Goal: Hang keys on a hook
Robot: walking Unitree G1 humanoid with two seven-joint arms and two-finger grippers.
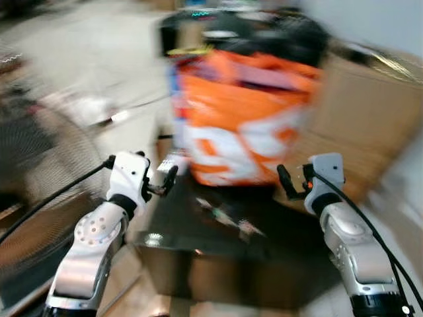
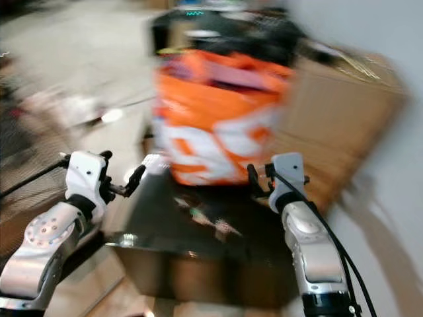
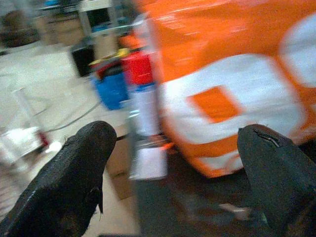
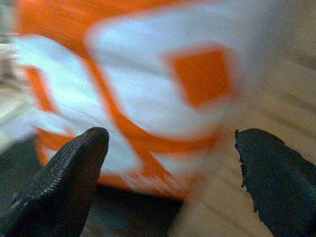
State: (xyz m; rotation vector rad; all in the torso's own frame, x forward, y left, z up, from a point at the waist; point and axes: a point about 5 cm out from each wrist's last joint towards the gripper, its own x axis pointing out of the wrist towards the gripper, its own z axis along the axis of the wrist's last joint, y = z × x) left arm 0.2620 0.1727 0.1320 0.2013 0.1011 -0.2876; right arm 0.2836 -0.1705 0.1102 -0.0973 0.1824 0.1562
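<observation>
The head views are blurred by motion. Both arms are raised over a dark low table. A few small blurred items lie on its top; I cannot tell whether they are keys. My left gripper hovers at the table's left edge, open and empty, as the left wrist view confirms. At the table's right side my right gripper is also open with nothing in it, and its wrist view faces the orange bag. No hook can be made out.
A big orange and white bag stands at the back of the table. A cardboard box is right of it, against a pale wall. A round fan grille is at the left, above bare floor.
</observation>
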